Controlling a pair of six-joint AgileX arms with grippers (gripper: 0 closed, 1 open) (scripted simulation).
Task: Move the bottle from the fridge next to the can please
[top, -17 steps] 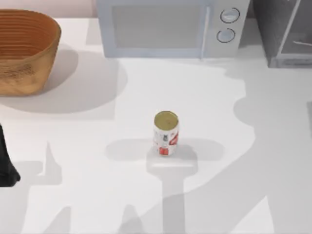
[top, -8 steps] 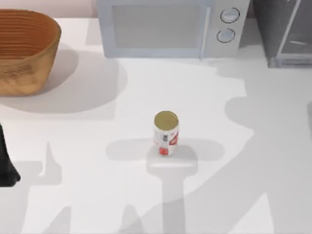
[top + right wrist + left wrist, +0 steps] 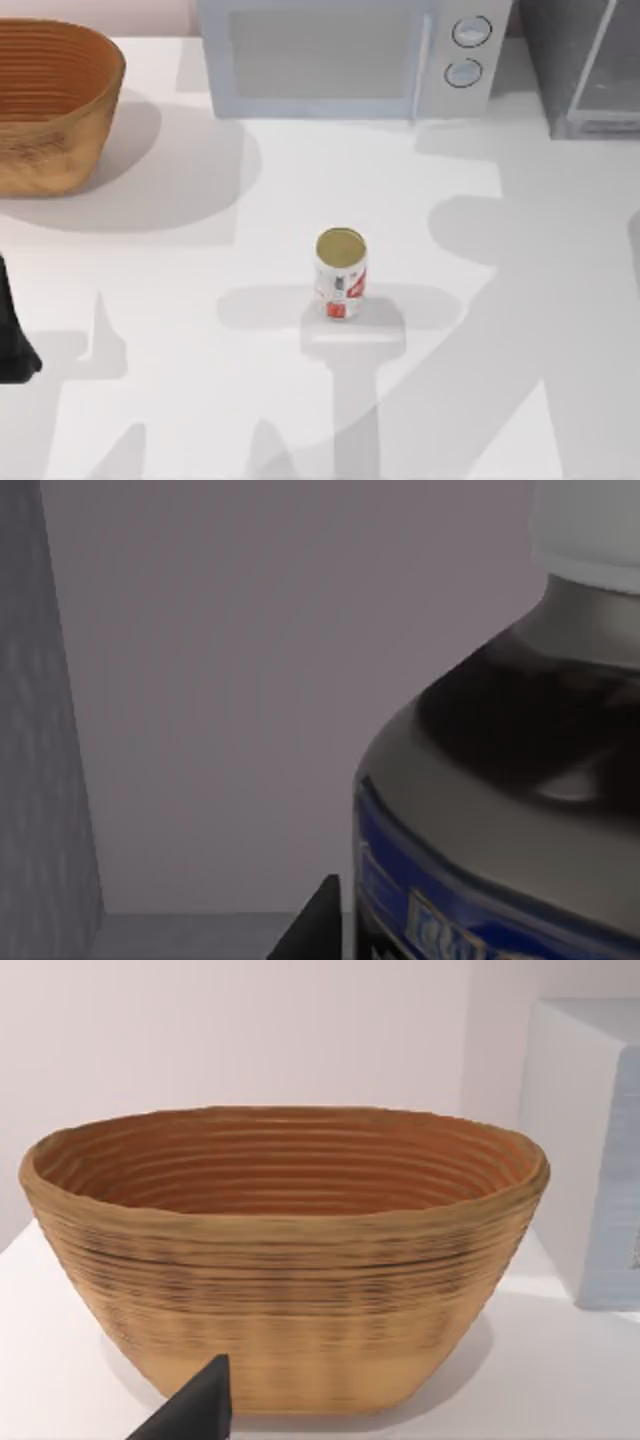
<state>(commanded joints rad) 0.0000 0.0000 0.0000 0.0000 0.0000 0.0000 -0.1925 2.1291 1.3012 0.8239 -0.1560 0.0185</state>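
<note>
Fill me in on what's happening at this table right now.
The right arm's wrist view looks into the fridge at close range, with the bottle of dark liquid right in front of it, standing upright inside. It has not been brought out yet. The can stands upright near the middle of the table, waiting for its neighbour. The left arm sits parked at the table's left edge, facing the wicker basket.

— Surfaces? Woven, ribbed basket (image 3: 285, 1250), matt straw-brown; smooth white table (image 3: 180, 380).
— And the rest? Gold metal top on the printed can (image 3: 341, 272); glossy clear plastic bottle (image 3: 510, 800), matt white cap; grey metallic fridge (image 3: 585, 65), glassy panel.
</note>
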